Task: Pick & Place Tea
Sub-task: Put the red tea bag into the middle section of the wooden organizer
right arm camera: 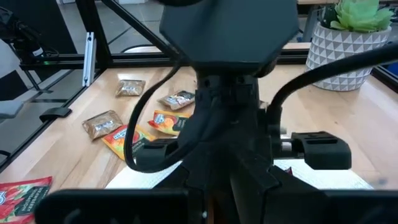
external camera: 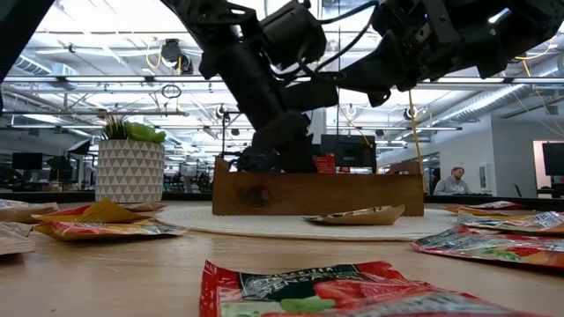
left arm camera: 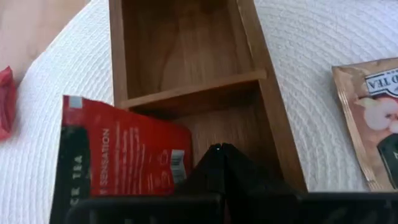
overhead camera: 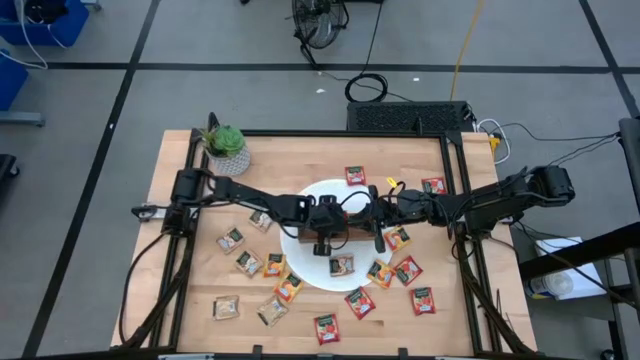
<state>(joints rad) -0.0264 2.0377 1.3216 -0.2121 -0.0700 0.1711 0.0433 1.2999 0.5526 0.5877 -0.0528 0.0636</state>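
Note:
Many small tea sachets lie flat on the table, such as a red one (overhead camera: 326,327) and an orange one (overhead camera: 290,288). A beige one (overhead camera: 342,265) lies on the white plate (overhead camera: 300,258). The brown wooden tray (overhead camera: 335,238) stands on that plate, and its compartments (left arm camera: 180,43) show bare wood. My left gripper (left arm camera: 219,149) is above the tray, shut beside a red sachet (left arm camera: 124,155). My right gripper (overhead camera: 378,232) hovers at the tray's right end, facing the left arm's wrist (right arm camera: 227,37). A red sachet edge (external camera: 324,164) shows above the tray's wall. My left gripper holds nothing, with the red sachet beside the shut fingertips (left arm camera: 233,163). It comes from above, pointing down into the tray. The sachet leans tilted over the tray's wall (left arm camera: 115,74).
A potted plant (overhead camera: 225,148) stands at the table's far left corner. Sachets are scattered to the plate's left, right and near side, with one close to the near edge (external camera: 352,295). The two arms crowd together over the plate. A person sits in the room behind (external camera: 455,180).

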